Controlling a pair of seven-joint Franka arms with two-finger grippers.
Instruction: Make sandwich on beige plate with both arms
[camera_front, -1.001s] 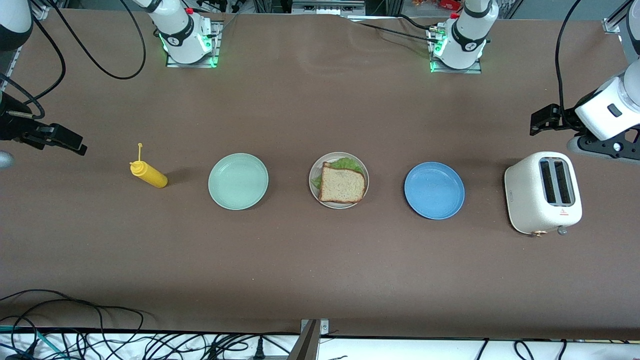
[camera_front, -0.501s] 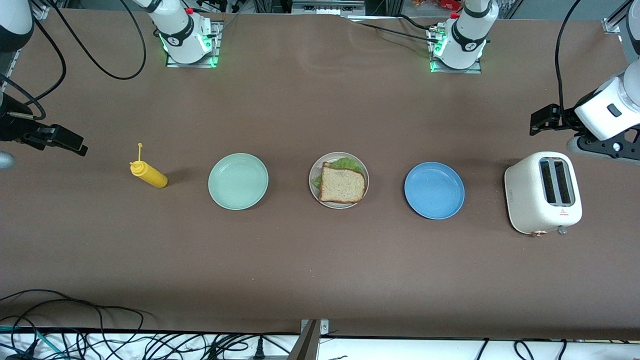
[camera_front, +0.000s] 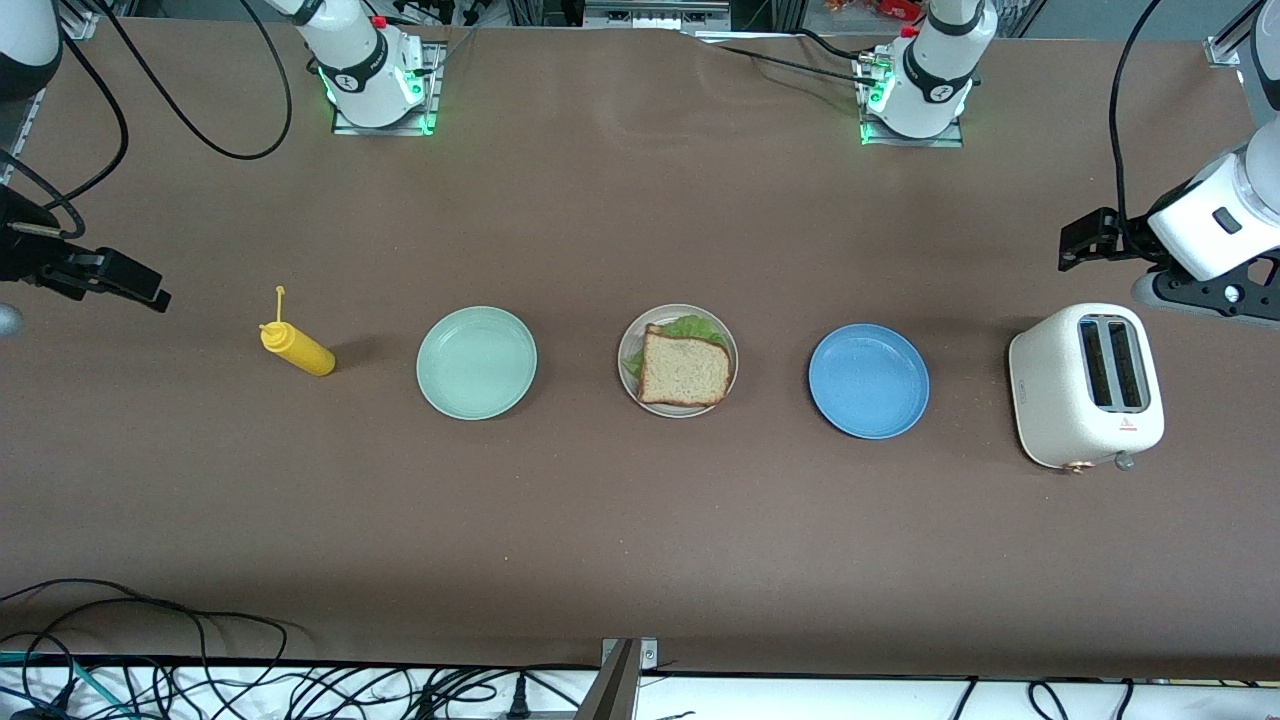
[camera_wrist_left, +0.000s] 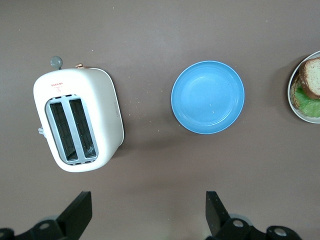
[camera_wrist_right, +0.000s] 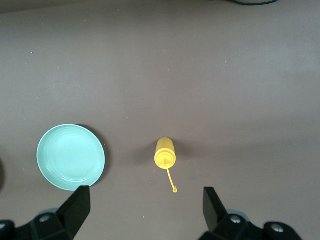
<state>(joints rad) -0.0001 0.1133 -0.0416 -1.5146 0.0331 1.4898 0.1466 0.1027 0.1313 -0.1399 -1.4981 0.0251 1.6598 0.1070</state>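
Three plates sit in a row across the middle of the table (camera_front: 640, 540), with wide bare brown surface between that row and the edge nearest the front camera, and more between the row and the arm bases. You have the yellow squeeze bottle (camera_front: 296, 347) beside the mint green plate (camera_front: 476, 362) toward the right arm's end, and the white toaster (camera_front: 1087, 386) beside the blue plate (camera_front: 868, 380) toward the left arm's end.

Your right gripper (camera_wrist_right: 142, 207) hangs over bare table near the bottle, fingers spread wide and empty; since a second ago it has stayed in place. Your left gripper (camera_wrist_left: 148, 212) hangs over bare table beside the toaster, also spread wide and empty, unmoved.

The sandwich (camera_front: 683, 366) lies on the beige plate (camera_front: 731, 345), between the other two plates: a tan slice with a dark crust on top, ruffled green lettuce poking out beneath.
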